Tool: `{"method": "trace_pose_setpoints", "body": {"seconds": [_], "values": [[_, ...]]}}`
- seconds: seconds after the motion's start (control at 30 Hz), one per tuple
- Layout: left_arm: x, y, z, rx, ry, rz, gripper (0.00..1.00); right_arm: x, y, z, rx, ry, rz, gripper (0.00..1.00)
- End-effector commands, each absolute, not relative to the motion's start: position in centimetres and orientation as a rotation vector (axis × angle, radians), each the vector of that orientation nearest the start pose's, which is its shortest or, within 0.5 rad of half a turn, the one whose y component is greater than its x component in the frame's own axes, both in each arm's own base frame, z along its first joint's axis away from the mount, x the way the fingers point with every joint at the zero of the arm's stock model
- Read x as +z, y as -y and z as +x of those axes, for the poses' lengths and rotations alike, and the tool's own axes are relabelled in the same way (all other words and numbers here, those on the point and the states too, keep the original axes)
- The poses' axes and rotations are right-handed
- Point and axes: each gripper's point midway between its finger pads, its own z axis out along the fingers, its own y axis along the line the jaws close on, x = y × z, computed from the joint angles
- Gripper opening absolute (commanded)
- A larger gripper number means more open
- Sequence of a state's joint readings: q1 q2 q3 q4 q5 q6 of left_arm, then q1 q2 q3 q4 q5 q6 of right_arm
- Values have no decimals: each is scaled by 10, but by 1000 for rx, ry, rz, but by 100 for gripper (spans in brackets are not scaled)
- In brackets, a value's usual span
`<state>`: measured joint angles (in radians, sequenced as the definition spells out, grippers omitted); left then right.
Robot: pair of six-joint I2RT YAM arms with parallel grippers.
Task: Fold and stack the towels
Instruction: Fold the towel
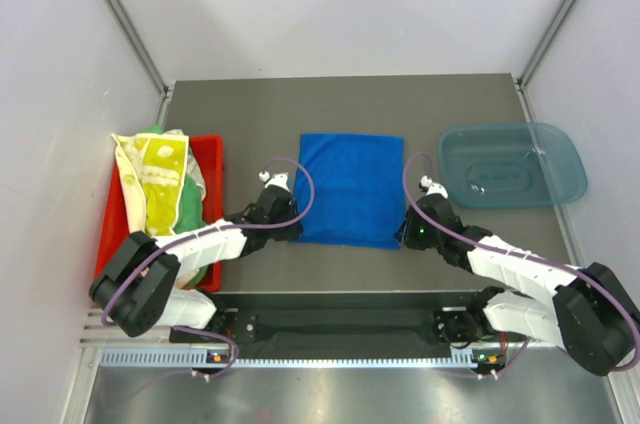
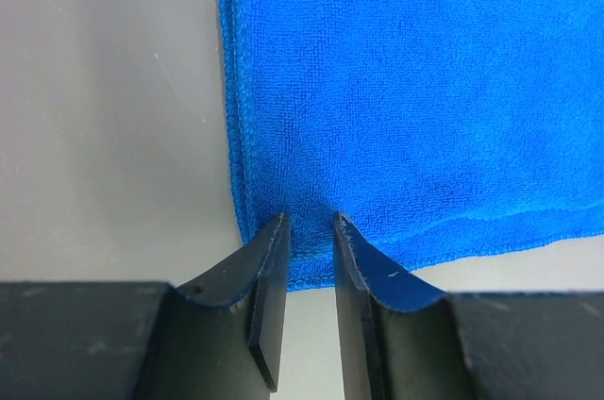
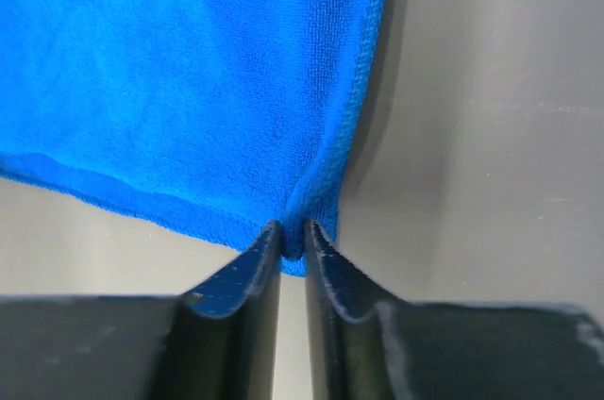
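- Far left: tray (image 1: 208, 166) holding a pile (image 1: 160, 179) of unfolded towels, yellow croc one on top, green underneath, spilling over the far rim. Nothing gripping any of that.
- Left gripper (image 2: 307, 226): narrow gap, tips either side of the near-left corner of the blue towel (image 1: 350, 189). Can't tell whether actually biting or just straddling it.
- Biggest worry, just guessing: lifting with that side loose, ending up with one corner raised and the cloth dragged diagonally into a twist.
- Blue towel itself: flat on the table (image 1: 350, 104), between tray and bin, apart from both. Close to square, a touch longer front-to-back, so long axis pointing away from the arms, edges a hair skewed against the table's. Faint seam line just inside the front edge in the wrist views, so possibly doubled over.
- Right gripper (image 3: 293, 228): pinched nearly closed on the near-right corner, cloth puckered between the tips. Only catching the very hem though, so could slip out mid-swing, or grab just the top layer if doubled.
- Also worth watching: uneven travel between the two arms, giving a crooked fold.
- Far right: bin (image 1: 560, 159), just beyond the right arm. Probably out of the way.
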<state>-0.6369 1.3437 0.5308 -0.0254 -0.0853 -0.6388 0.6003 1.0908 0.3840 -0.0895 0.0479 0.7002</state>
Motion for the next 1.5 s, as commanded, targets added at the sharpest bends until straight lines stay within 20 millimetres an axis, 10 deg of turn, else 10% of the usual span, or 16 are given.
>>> {"method": "trace_pose_setpoints", "body": {"seconds": [0.0, 0.77, 0.93, 1.27, 1.47], "values": [[17, 185, 245, -410, -2484, -67, 30, 38, -177, 220, 577, -2403, 139, 14], [35, 179, 246, -346, -2501, -56, 17, 24, -163, 191, 547, -2485, 63, 0], [64, 183, 253, -372, -2456, -62, 20, 23, -161, 190, 533, -2489, 54, 18], [154, 189, 332, -352, -2175, -104, 35, 90, -155, 229, 439, -2336, 82, 49], [156, 191, 407, -411, -2103, -84, 44, 130, -152, 302, 284, -2247, 117, 54]]}}
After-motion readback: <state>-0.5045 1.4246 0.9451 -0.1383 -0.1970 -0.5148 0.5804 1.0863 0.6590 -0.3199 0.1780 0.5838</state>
